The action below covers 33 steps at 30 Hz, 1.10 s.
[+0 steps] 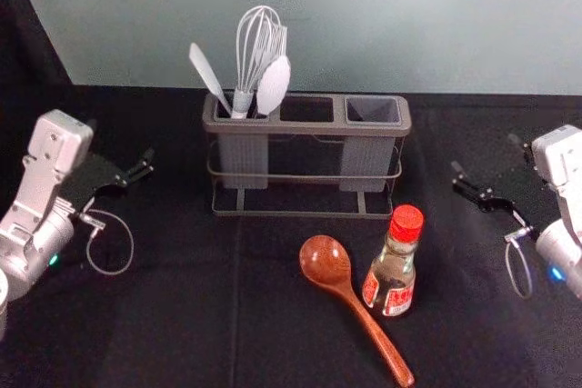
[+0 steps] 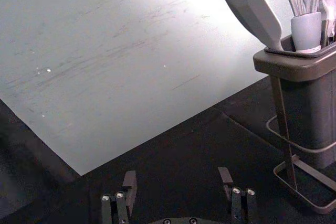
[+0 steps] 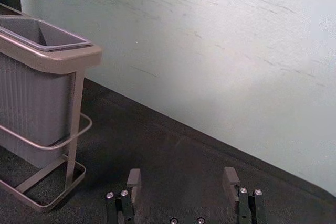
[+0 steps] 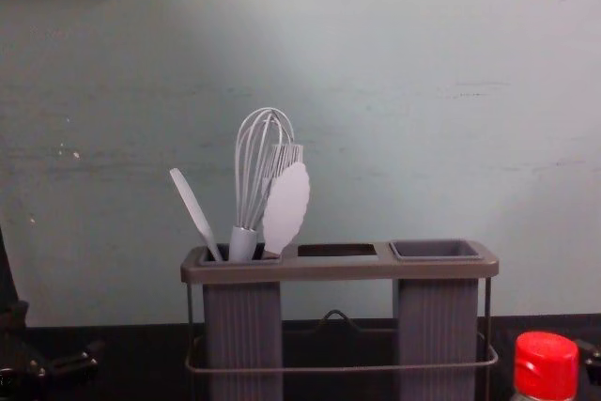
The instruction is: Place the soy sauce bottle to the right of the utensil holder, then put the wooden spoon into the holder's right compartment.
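In the head view, the soy sauce bottle [image 1: 391, 274] with its red cap stands in front of the holder's right end. Left of it lies the wooden spoon [image 1: 341, 286], bowl toward the holder. The utensil holder [image 1: 314, 215] has white utensils in its left compartment; its right compartment [image 1: 373, 111] is empty. My left gripper [image 1: 121, 145] is open, left of the holder, and my right gripper [image 1: 486, 154] is open to its right. Wrist views show nothing between the fingers of the left gripper [image 2: 177, 176] or the right gripper [image 3: 182, 176]. The chest view shows the bottle's cap [image 4: 547, 365].
A pale wall [image 1: 364, 20] rises behind the black-covered table [image 1: 182, 315]. The grey whisk [image 4: 254, 185], a spatula [image 4: 195, 213] and a broad white utensil [image 4: 286, 207] stick up above the holder's rim. Bare cloth separates each gripper from the holder.
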{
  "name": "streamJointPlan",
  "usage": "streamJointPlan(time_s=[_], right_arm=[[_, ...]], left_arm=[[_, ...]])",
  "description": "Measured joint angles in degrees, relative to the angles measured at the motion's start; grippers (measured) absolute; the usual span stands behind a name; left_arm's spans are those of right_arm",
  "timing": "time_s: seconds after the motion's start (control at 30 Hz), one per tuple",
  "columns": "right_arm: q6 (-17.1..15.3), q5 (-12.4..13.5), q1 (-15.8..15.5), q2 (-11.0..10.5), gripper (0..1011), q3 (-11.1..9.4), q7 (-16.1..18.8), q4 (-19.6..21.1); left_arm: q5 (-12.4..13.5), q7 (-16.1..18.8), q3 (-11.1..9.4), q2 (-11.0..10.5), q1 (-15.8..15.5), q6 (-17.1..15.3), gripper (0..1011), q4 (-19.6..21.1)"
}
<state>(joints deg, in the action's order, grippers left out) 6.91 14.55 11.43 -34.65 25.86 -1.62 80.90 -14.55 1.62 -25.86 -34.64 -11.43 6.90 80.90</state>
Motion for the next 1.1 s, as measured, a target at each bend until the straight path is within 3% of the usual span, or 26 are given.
streamJointPlan(time_s=[1.03, 1.1], right_arm=[[0.0, -0.01, 0.0, 0.0, 1004, -0.01, 0.0, 0.0], [0.61, 0.08, -0.96, -0.13, 1004, -0.96, 0.08, 0.56]], left_arm=[[0.0, 0.0, 0.0, 0.0, 0.0, 0.0, 1011, 0.0], [0.0, 0.0, 0.0, 0.0, 0.0, 0.0, 1011, 0.0]])
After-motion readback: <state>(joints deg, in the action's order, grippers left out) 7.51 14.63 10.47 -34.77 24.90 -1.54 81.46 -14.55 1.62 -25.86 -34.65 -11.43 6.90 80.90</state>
